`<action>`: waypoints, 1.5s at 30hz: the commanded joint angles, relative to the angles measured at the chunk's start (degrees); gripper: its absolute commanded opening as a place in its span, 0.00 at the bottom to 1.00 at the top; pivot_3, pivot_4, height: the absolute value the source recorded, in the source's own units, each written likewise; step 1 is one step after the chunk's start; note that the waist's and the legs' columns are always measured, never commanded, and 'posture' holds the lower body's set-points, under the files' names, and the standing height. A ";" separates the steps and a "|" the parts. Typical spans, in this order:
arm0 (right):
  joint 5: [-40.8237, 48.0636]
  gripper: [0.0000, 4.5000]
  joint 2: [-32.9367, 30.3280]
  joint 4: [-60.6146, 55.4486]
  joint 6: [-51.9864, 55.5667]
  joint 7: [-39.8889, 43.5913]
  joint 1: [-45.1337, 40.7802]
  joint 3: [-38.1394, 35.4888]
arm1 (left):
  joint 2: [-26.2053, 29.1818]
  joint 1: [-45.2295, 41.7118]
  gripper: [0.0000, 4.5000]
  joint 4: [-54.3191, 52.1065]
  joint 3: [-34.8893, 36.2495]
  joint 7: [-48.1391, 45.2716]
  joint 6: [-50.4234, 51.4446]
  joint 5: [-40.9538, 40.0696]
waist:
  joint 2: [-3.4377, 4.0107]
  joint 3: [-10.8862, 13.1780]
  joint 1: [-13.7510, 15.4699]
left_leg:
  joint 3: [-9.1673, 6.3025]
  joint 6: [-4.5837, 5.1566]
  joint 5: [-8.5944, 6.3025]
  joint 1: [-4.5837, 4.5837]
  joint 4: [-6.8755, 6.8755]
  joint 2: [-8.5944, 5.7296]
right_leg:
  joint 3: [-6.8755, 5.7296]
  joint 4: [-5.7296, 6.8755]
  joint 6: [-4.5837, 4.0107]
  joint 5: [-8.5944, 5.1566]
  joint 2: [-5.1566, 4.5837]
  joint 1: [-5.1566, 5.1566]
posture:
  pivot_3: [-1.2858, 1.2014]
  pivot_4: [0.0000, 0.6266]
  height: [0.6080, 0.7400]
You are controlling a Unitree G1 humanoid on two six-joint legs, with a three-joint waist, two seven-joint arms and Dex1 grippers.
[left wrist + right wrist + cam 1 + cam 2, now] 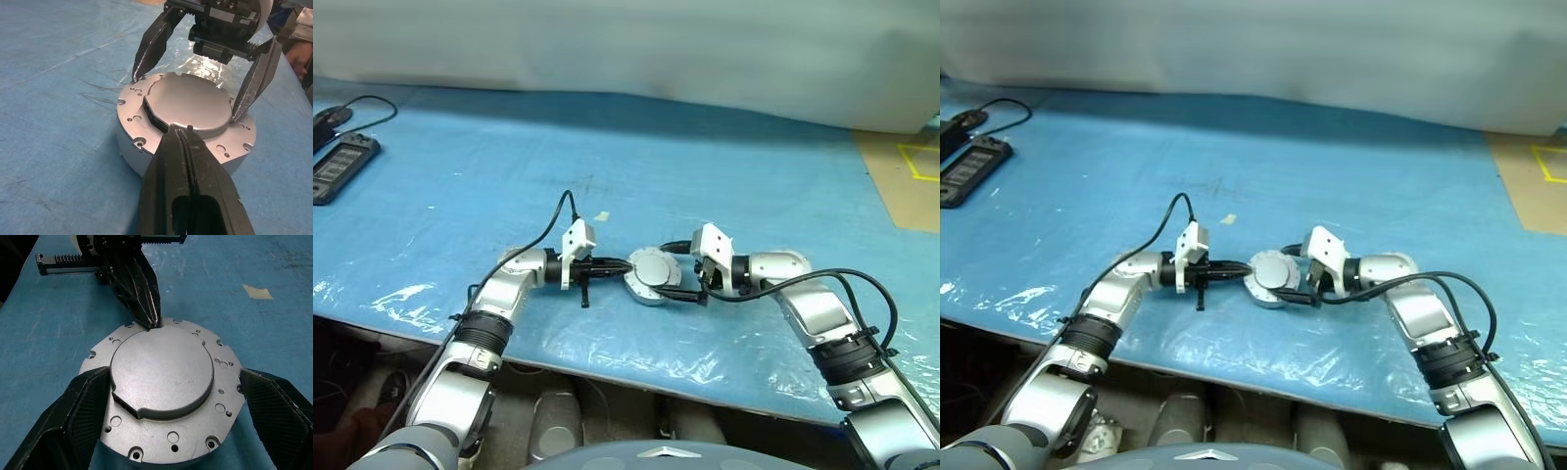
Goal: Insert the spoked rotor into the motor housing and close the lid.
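Note:
The motor housing is a round silver casing that rests on the blue table cover. The lid lies on top of it, plain grey face up, inside the ring of flange holes. The spoked rotor is hidden. My left gripper is shut, and its tip touches the lid's edge from the left side. My right gripper is open; its fingers stand on either side of the housing and hold nothing.
A black device with a cable lies at the far left of the table. A small scrap of tape sits behind the housing. A brown area with yellow marking lies at the right. A person's hand shows at one edge.

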 commanded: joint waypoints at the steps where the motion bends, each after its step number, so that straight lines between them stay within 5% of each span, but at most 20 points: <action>1: 7.19 0.99 -0.24 -5.36 6.00 0.36 2.95 -4.86 | 0.53 1.20 0.00 1.89 -0.68 0.67 0.37 1.37 | 0.00 0.00 0.13 | 0.00 0.00 0.00 -0.03 -0.02 0.00 | -0.01 0.00 -0.01 -0.02 0.01 -0.03 | 0.52 0.24 1.00; 12: 18.02 0.99 0.24 -11.66 17.47 -3.57 5.24 -13.16 | -0.79 0.29 0.00 5.25 0.07 -0.62 -2.47 0.86 | 0.02 0.01 0.19 | 0.01 -0.01 0.01 -0.17 -0.02 0.05 | -0.09 0.06 -0.08 -0.06 0.03 -0.19 | 0.52 0.24 1.00; 22: 25.66 0.99 -1.82 -9.41 41.03 -13.80 7.22 -19.99 | -1.84 -1.19 0.00 8.44 0.78 -0.97 -4.99 0.89 | 0.04 0.01 0.48 | 0.01 -0.18 0.11 -0.16 0.00 0.03 | -0.09 0.07 -0.08 -0.06 0.02 -0.17 | 0.52 0.24 1.00; 35: 40.26 0.99 6.19 -7.21 60.26 -22.54 5.13 -30.54 | -2.37 -1.89 0.00 10.26 1.36 -1.14 -6.58 1.03 | 0.08 -0.01 0.79 | 0.01 -0.23 0.13 -0.14 0.05 0.05 | -0.12 0.18 -0.08 -0.07 0.01 -0.17 | 0.52 0.24 1.00; 45: 41.78 0.99 11.05 -6.10 62.77 -28.23 4.51 -31.36 | -2.23 -2.16 0.00 10.49 1.05 -0.93 -7.00 1.82 | 0.09 -0.01 0.81 | 0.01 -0.27 0.15 -0.13 0.05 0.06 | -0.15 0.23 -0.11 -0.08 0.01 -0.17 | 0.52 0.24 1.00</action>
